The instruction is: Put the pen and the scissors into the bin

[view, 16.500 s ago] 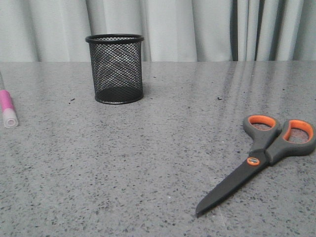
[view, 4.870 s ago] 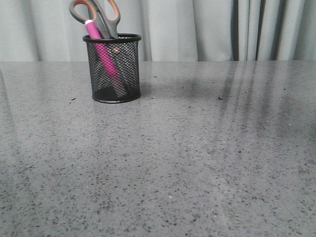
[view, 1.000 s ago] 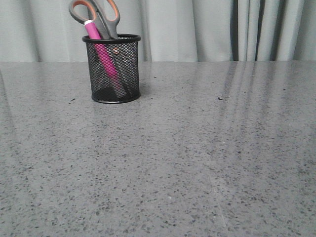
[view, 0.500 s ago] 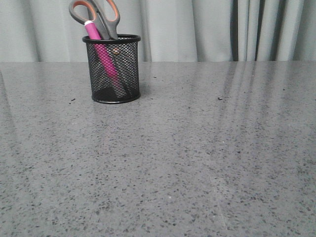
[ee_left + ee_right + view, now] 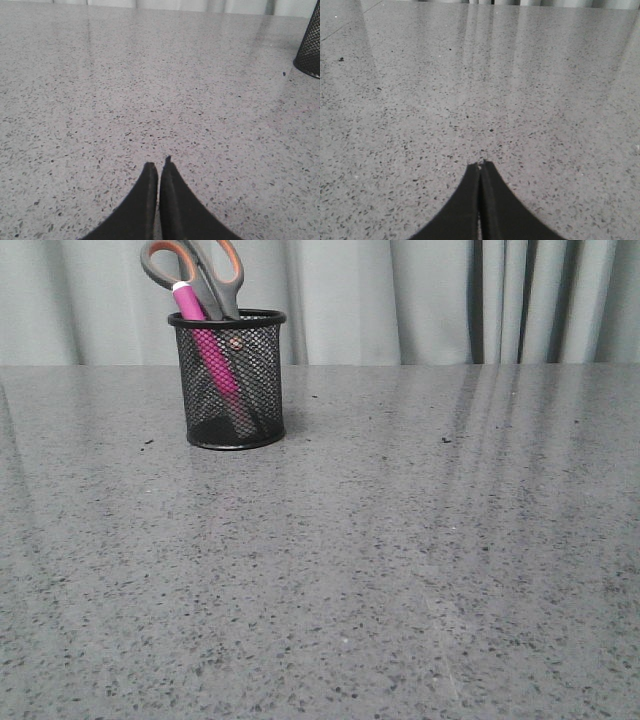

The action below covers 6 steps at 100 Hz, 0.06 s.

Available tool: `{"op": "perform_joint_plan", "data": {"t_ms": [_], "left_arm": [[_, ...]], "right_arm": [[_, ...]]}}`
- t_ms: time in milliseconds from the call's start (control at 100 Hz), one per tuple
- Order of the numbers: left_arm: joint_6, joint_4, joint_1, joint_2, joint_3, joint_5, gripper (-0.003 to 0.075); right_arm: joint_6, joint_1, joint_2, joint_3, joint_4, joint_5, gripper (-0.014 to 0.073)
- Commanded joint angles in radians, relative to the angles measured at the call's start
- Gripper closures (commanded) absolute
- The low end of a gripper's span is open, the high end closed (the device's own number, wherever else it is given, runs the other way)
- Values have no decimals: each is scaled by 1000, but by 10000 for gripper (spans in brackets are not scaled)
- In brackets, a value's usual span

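The pen (image 5: 208,340) and scissors (image 5: 198,268) stand in the bin (image 5: 231,380) at the table's (image 5: 400,540) eleven o'clock. The left tool (image 5: 159,167) and right tool (image 5: 480,166) are each pressed together, holding nothing.

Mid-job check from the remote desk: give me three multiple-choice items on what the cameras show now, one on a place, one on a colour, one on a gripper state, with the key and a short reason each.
1. Where are the scissors?
A. Flat on the table
B. Standing in the bin, handles up
C. Held by the right gripper

2. What colour is the pen?
A. Pink with a white cap
B. Blue
C. Green with a black cap

3. How do the left gripper and right gripper stand?
A. Both wide open
B. Left shut on the pen
C. Both shut, holding nothing

Key:
1 B, the front view shows the handles sticking out above the rim of the bin.
2 A, its pink body shows through the mesh, white cap on top.
3 C, each wrist view shows fingertips together over bare table.
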Motion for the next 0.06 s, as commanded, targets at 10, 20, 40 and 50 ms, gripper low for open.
{"op": "perform_joint_plan", "data": {"t_ms": [10,20,40,50], "left_arm": [[-10,2,3,-32,43,-50,739],[-10,2,3,-32,43,-50,739],[-10,2,3,-32,43,-50,739],[-10,2,3,-32,43,-50,739]], "right_arm": [[-7,-4,-18,15,1,-43,665],[-7,-4,-18,15,1,-43,665],[-7,-4,-18,15,1,-43,665],[-7,-4,-18,15,1,-43,665]]}}
